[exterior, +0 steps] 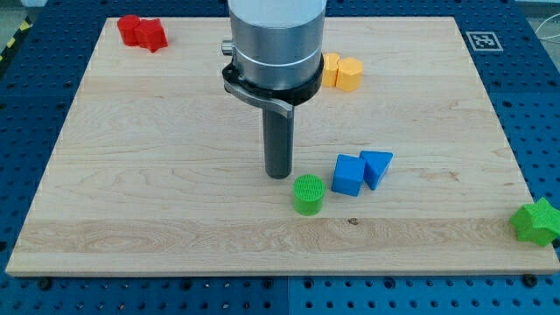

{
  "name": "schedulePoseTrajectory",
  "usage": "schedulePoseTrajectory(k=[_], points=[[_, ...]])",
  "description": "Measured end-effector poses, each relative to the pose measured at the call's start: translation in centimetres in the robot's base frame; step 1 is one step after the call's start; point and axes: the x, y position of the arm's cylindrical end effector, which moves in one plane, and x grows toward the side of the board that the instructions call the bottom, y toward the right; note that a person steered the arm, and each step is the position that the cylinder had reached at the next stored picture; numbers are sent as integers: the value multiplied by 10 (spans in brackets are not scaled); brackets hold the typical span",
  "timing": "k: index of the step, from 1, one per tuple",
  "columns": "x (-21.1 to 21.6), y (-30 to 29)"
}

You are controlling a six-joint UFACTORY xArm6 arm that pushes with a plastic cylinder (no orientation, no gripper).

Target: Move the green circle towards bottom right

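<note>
A pale wooden board lies on a blue perforated table, and eight small plastic blocks sit on it, two of each colour. My tip, the lower end of the straight dark rod hanging from a silver cylindrical arm body, rests on the board near its middle, just to the upper left of the green circle; whether it touches that block or stands a hair apart cannot be told. The rod carries no claw, so there is nothing spread or pressed together to report. The green circle, a short ribbed cylinder, stands a little below the board's centre, toward the view's bottom. Just to its right is a blue cube-like block, and touching that one on its right is a blue wedge-shaped block. The second green block, star-shaped, sits at the board's bottom right edge, well apart from the circle. Two red blocks, a rounded one and a star-like one, touch each other in the top left corner. Two yellow-orange blocks are near the top centre: one partly hidden behind the arm body, the other, a hexagon-like piece, touching it on the right. A printed black-and-white marker lies at the top right corner.
</note>
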Motion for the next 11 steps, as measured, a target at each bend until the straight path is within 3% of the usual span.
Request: schedulePoseTrajectory(k=[11], points=[[81,53]])
